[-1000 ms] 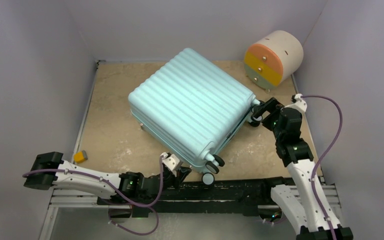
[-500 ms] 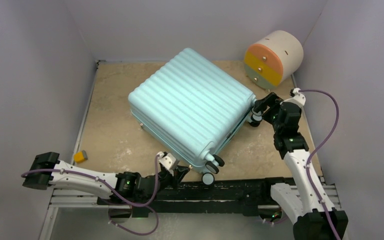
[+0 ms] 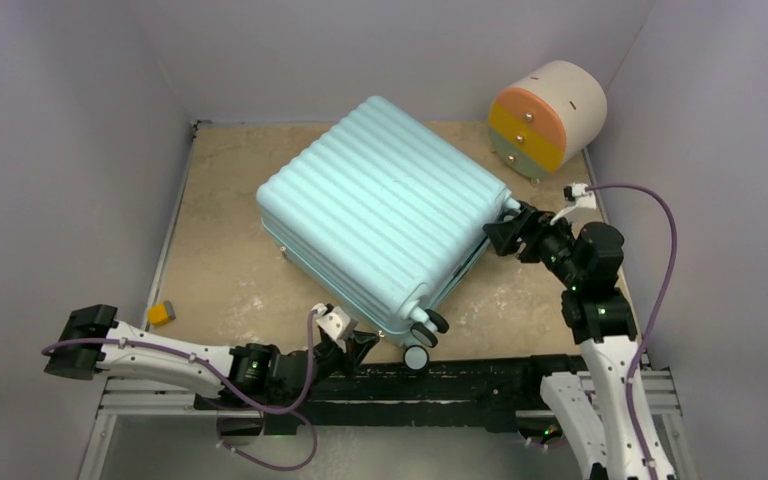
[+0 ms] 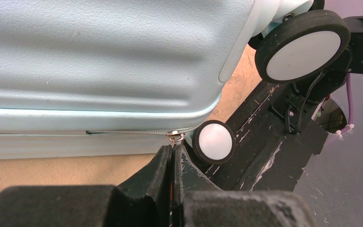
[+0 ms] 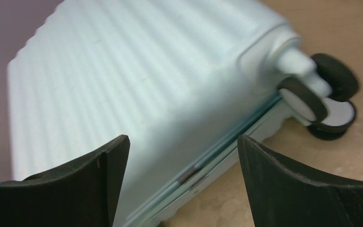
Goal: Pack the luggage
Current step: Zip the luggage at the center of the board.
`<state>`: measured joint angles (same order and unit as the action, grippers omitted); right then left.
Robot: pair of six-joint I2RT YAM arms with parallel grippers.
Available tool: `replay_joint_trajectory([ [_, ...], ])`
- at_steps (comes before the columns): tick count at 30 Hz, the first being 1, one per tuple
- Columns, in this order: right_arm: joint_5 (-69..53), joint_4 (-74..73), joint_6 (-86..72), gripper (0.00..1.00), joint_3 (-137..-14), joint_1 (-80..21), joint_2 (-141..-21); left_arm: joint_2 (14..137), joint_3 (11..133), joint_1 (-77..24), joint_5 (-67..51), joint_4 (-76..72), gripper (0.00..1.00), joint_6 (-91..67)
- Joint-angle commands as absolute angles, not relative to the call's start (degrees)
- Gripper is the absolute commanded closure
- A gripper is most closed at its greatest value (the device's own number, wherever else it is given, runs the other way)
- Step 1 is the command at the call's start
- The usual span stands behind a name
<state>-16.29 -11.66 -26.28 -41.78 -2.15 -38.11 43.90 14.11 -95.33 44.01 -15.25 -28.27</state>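
From above, the luggage (image 3: 385,215) lies closed and ribbed side up, set diagonally at mid-frame on the table (image 3: 220,260). Its wheels point to the lower right. The left gripper (image 3: 352,345) sits at its lower corner and the right gripper (image 3: 505,232) at its right corner, below the drawer unit (image 3: 548,115) in the upper right. Nothing pins the case down, so a hard tug from either arm could slide or swing it across the table.

In the left wrist view, the fingers (image 4: 158,163) are clamped tight at lower centre, apparently on the tab of the zip pull (image 4: 175,136). A small wheel (image 4: 213,142) sits just to its right. The tab is thin, and a pull off the line of the track could strip it from the grip or jam the slider at the curved corner. The wheel also crowds the path.

In the right wrist view, which is blurred, the jaws stand wide apart and hold nothing, with the shell's corner beyond them. Closing there could skate off the smooth rounded shell. A shove could drag the zip pull away from the left gripper.
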Motion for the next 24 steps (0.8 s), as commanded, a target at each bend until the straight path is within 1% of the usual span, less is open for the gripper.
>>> replay_joint_trajectory([
  [1,-35.0,-18.9,-23.6,0.14,-45.8,-5.2,-33.3,42.3,13.5,-96.5,43.3,-14.8,1.0,-27.3],
  [5,-43.5,-24.9,-24.5,0.14,-46.4,-6.7,-36.2,42.9,14.1,-96.5,44.9,-13.9,1.0,-27.3],
  [7,-45.5,-25.7,-25.9,0.13,-45.3,-7.3,-35.8,43.2,14.5,-96.5,46.2,-12.7,1.0,-27.9],
  [10,-46.3,-28.4,-27.3,0.09,-43.9,-8.7,-35.3,43.1,15.0,-96.5,48.0,-11.3,1.0,-28.9],
  [12,-46.5,-30.1,-28.2,0.08,-42.7,-9.6,-34.6,43.2,15.2,-96.5,48.6,-11.4,1.0,-29.1],
  [18,-49.3,-29.2,-32.2,0.07,-39.5,-12.2,-30.5,46.6,16.8,-96.5,49.4,-10.6,1.0,-30.2],
  [22,-48.3,-30.7,-29.2,0.02,-40.5,-13.6,-29.2,48.6,18.0,-96.5,49.1,-10.0,1.0,-30.8],
  [24,-47.8,-31.4,-27.1,0.01,-41.7,-14.1,-30.0,49.2,18.8,-96.5,49.1,-8.9,1.0,-31.2],
])
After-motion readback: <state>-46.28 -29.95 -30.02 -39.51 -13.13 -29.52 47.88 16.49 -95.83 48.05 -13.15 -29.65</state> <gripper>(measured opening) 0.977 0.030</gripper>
